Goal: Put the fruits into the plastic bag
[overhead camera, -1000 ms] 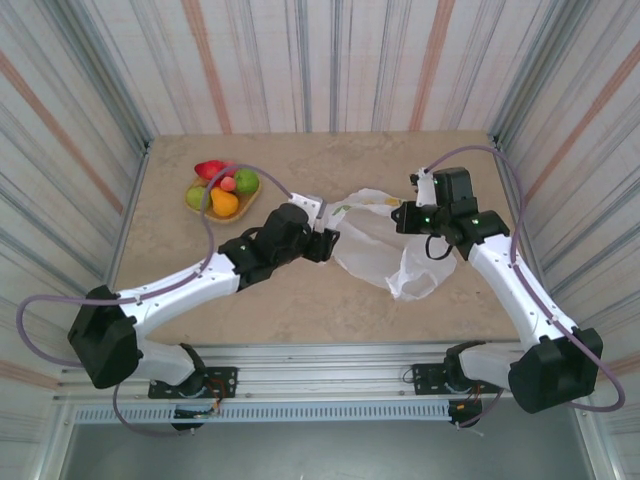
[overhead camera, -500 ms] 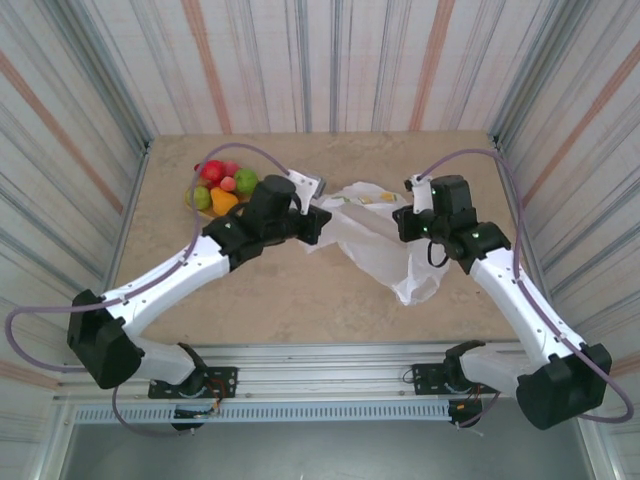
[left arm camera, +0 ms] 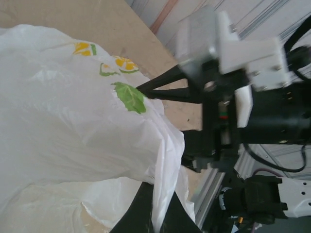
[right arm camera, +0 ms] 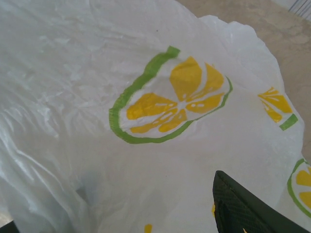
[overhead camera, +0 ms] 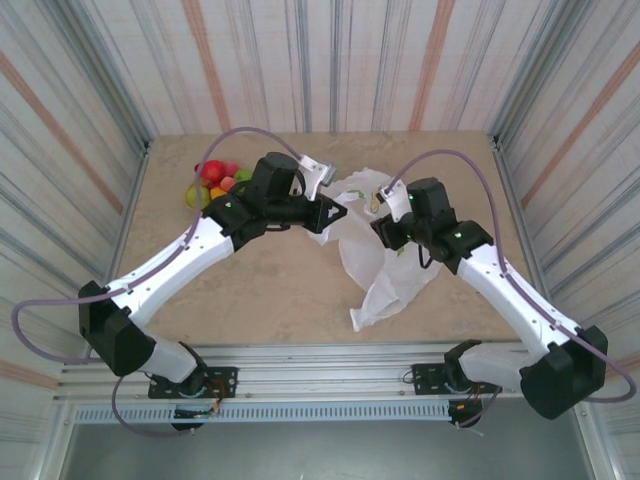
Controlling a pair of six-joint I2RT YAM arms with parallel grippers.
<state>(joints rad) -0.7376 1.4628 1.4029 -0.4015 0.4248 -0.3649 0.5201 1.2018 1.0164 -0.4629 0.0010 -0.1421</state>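
The plastic bag, white with lemon prints, hangs lifted over the middle of the table, its tail trailing toward the front edge. My left gripper is shut on a fold of the bag's rim. Just right of it my right gripper stands open against the bag's side, one fingertip at the film by a lemon print. In the left wrist view the right gripper points at the bag's leaf print. The fruits, red, pink and green, lie piled at the back left, partly hidden behind my left arm.
Striped walls close in the table on three sides. A metal rail runs along the front edge between the arm bases. Bare tabletop lies in front of the bag and at the left front.
My left gripper shut on the bag's rim and lifted it up and back. My right gripper opened and let go of the bag. The bag now hangs longer toward the front.
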